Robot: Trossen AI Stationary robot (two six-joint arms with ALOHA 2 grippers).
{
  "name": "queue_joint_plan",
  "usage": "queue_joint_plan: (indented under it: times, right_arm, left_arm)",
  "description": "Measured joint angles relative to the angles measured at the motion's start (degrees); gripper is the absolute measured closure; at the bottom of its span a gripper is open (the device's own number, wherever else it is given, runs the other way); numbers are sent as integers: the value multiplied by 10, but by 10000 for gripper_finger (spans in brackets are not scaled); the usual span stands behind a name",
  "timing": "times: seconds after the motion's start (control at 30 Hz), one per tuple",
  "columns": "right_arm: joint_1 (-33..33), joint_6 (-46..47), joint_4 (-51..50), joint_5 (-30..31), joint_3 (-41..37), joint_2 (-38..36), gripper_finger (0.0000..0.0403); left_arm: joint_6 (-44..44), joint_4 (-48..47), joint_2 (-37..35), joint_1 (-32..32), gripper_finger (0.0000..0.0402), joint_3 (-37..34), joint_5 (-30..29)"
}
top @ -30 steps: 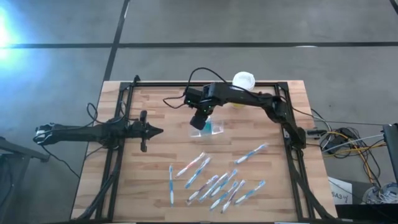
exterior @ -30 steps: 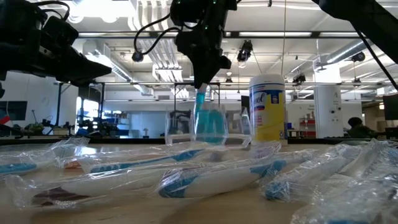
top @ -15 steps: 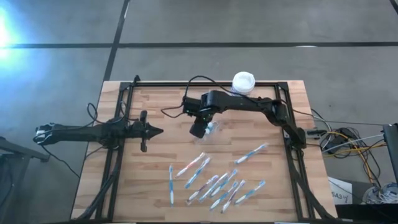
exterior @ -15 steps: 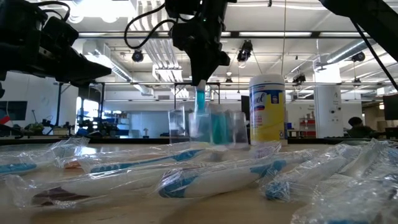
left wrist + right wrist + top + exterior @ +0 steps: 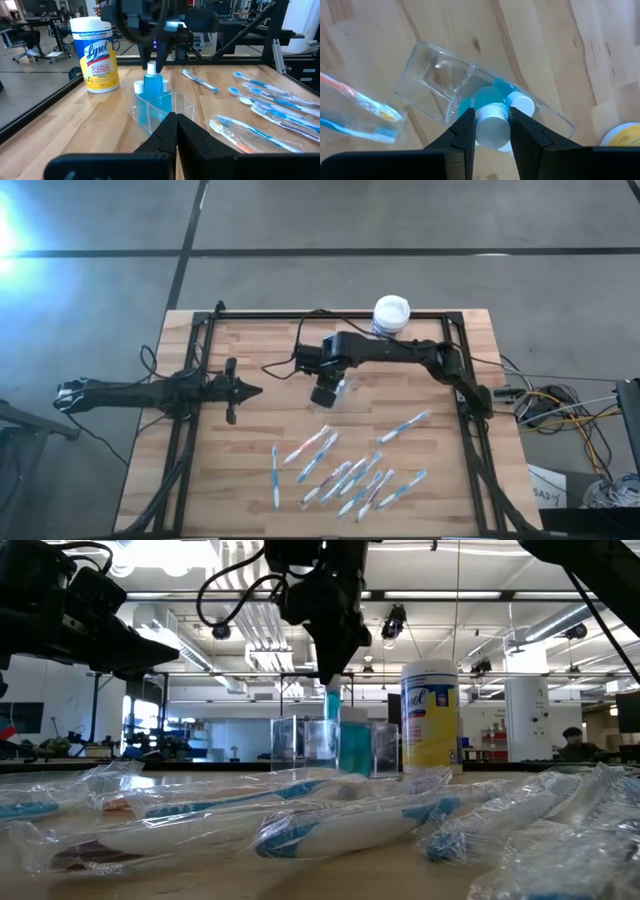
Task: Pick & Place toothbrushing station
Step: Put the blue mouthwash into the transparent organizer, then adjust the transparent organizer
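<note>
High view: right gripper (image 5: 325,393) is hanging over the clear holder (image 5: 338,391) mid-table, toothbrushes (image 5: 345,470) lying toward 6 o'clock, canister (image 5: 391,313) at 1 o'clock. Left gripper (image 5: 253,391) is waiting at 9 o'clock, fingers pressed together.

Right wrist view: fingers are pinching a small tube (image 5: 492,129), standing upright, straight above the holder's compartment, so I'd guess the drop is straight down.

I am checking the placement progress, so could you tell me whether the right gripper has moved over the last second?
Yes. In the high view, the right gripper has shifted farther from the canister, toward the loose toothbrushes.
</note>
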Motion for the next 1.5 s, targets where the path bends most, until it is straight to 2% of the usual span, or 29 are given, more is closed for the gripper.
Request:
queue_joint_plan:
  times: [0.33, 0.7, 1.1, 1.43, 1.5]
  right_arm:
    - [-2, -24, 58, -1, -59, -1, 315]
    - [-7, -38, 84, -2, -100, -1, 309]
    - [-8, -49, 78, -1, -75, -10, 230]
    - [-5, -48, 41, 0, -18, -12, 214]
    - [2, -55, 39, 20, -16, -25, 215]
  left_arm:
    - [-1, 0, 0, 0, 381, 0, 0]
    - [-1, -2, 0, 0, 392, 0, 0]
    - [-2, -4, 0, 0, 381, 0, 0]
    - [-11, -4, 0, 0, 390, 0, 0]
    - [-16, -4, 0, 0, 391, 0, 0]
